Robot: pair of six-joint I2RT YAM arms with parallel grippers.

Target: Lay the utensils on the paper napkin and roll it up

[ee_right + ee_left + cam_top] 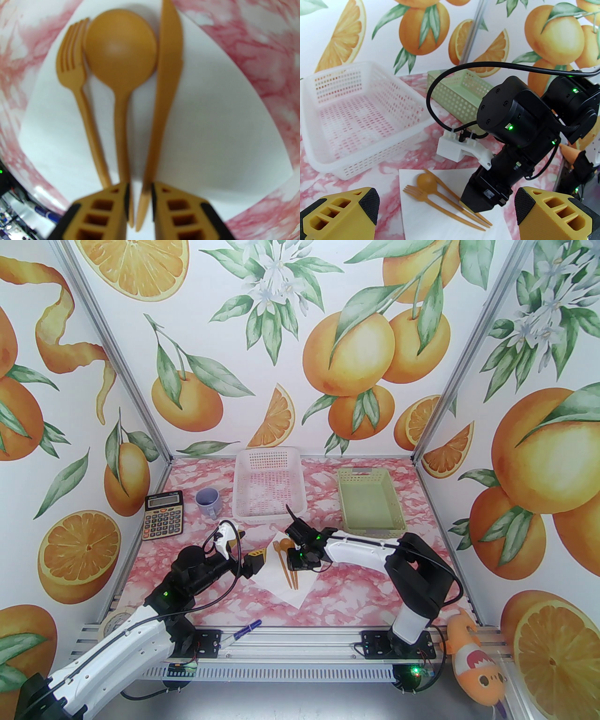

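Note:
Three orange-brown utensils lie side by side on the white paper napkin [211,129]: a fork [72,70], a spoon [120,54] and a knife [168,58]. My right gripper [140,199] hovers low over their handle ends, its jaws a narrow gap apart with the tips of the spoon and knife handles between them and white paper showing around them. From above, the napkin [286,584] sits mid-table under the right gripper [300,563]. The left gripper [248,547] stands wide open just left of the napkin, facing the fork [417,193] and spoon [426,181] with nothing between its fingers.
A white perforated basket [269,488] and a green basket [370,498] stand at the back. A mug [207,502] and a calculator [163,515] sit at the back left. A blue pen [243,631] lies on the front rail, and a plush toy [473,662] at the front right.

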